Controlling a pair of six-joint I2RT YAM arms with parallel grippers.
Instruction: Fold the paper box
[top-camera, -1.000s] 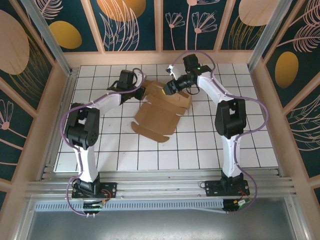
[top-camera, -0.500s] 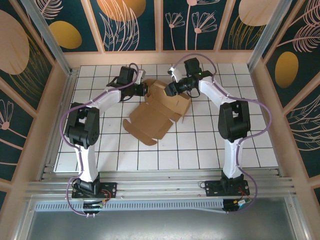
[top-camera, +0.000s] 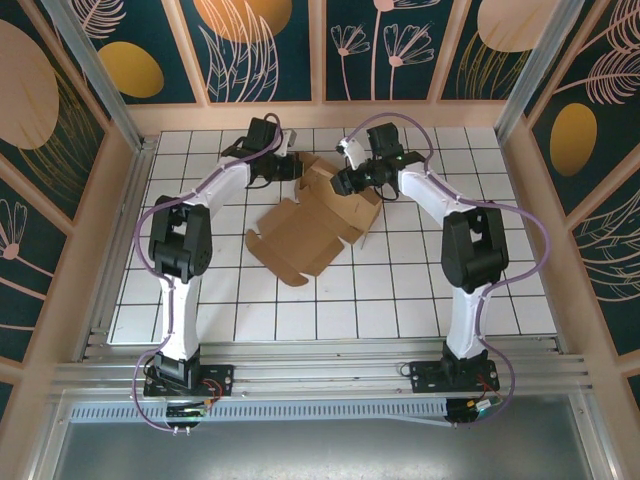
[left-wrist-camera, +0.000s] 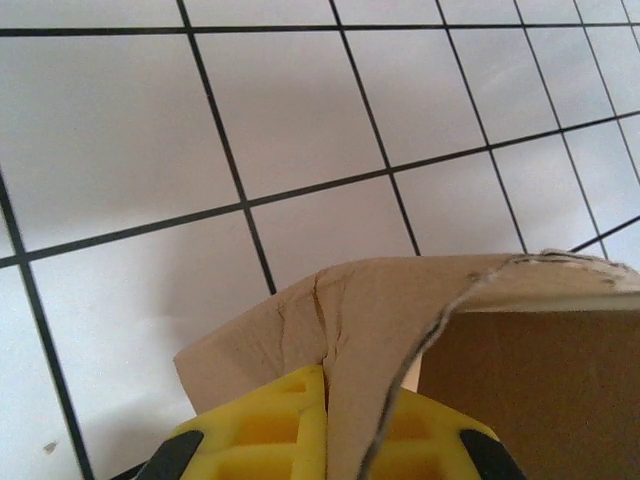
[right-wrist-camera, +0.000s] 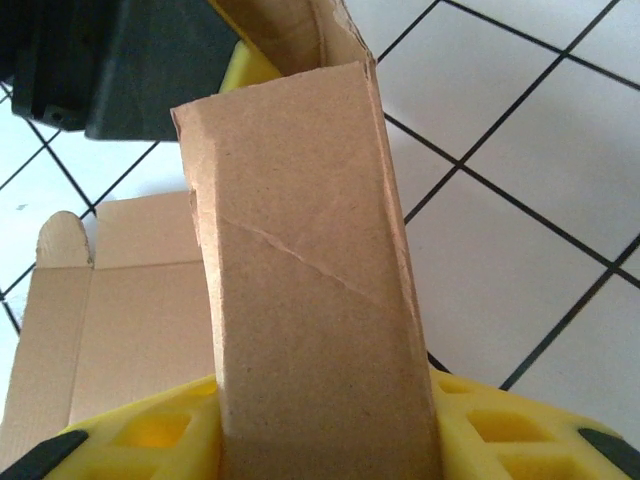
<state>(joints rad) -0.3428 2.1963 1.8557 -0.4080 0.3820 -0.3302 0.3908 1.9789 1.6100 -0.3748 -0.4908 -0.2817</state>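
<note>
The paper box is plain tan cardboard. It lies partly unfolded on the white tiled counter, toward the far middle between the two arms. Its broad flat panel points to the near left and its raised flaps stand at the far end.

The left end effector is at the box's far left corner. In the left wrist view its yellow fingers are pressed together on a creased, torn-edged flap of the box.

The right end effector meets the raised flaps from the right. In the right wrist view a tall cardboard strip stands up between its yellow fingers and covers the gap. The fingers look partly spread, but I cannot tell whether they are pinching it.

Compared with a second ago, the box has slid left and turned a little, so its near corner now lies further left. The left arm reaches further toward the back wall, and the right end effector has stayed almost in place.
</note>
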